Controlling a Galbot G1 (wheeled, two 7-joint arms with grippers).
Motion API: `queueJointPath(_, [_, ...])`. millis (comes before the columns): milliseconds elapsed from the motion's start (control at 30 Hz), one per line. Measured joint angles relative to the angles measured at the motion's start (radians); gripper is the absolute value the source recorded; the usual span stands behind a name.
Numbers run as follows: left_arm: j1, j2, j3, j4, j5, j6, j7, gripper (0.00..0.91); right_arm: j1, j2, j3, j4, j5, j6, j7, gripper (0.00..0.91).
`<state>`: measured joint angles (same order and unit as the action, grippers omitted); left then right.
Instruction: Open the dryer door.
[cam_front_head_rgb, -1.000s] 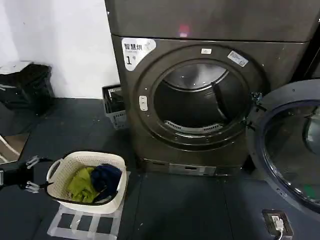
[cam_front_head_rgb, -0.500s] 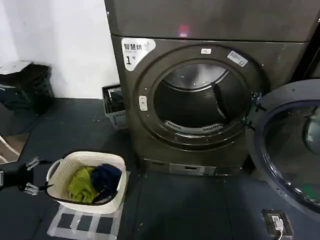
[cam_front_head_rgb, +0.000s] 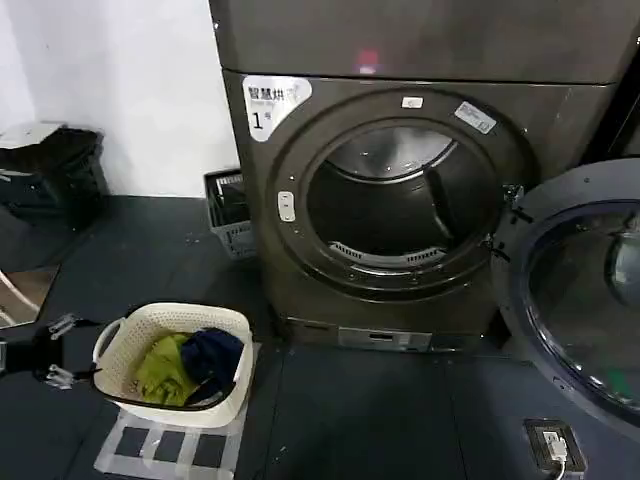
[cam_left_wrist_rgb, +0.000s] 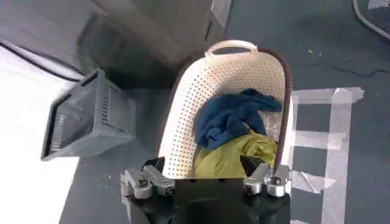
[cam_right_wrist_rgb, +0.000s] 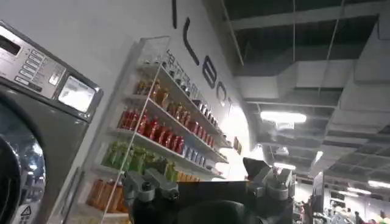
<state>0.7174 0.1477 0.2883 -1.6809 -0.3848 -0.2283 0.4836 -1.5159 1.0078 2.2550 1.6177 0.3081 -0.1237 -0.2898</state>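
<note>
The dryer (cam_front_head_rgb: 250, 220) is a dark grey-brown machine with a white "1" sticker (cam_front_head_rgb: 272, 100), and its round drum opening (cam_front_head_rgb: 400, 200) is uncovered. The dryer door (cam_front_head_rgb: 578, 300), chrome-ringed with dark glass, stands swung wide open to the right on its hinge. My left gripper (cam_front_head_rgb: 52, 350) hangs low at the left, open, just beside the handle of a white laundry basket (cam_front_head_rgb: 128, 332). In the left wrist view the left gripper (cam_left_wrist_rgb: 204, 167) spreads over the basket's near rim (cam_left_wrist_rgb: 183, 122). My right gripper (cam_right_wrist_rgb: 195, 176) is open, empty, and points up at shelves.
Blue and green clothes (cam_front_head_rgb: 185, 362) fill the basket, which stands on tape marks (cam_front_head_rgb: 170, 447). A grey crate (cam_front_head_rgb: 228, 210) sits by the dryer's left side, and a black bin (cam_front_head_rgb: 50, 170) by the wall. A floor socket (cam_front_head_rgb: 555, 445) lies below the open door.
My left gripper has stayed in about the same place, beside the basket. The door and the basket have not moved.
</note>
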Motion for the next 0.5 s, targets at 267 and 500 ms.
queueJointPath(267, [0.000, -0.004, -0.003, 0.005, 0.020, -0.014, 0.024, 0.907, -0.001, 0.004, 0.002, 0.003, -0.001, 0.000, 0.000, 0.907])
queueJointPath(500, [0.000, -0.007, -0.005, 0.010, 0.022, -0.018, 0.033, 0.907, 0.002, 0.007, -0.002, 0.004, -0.015, 0.001, -0.001, 0.907])
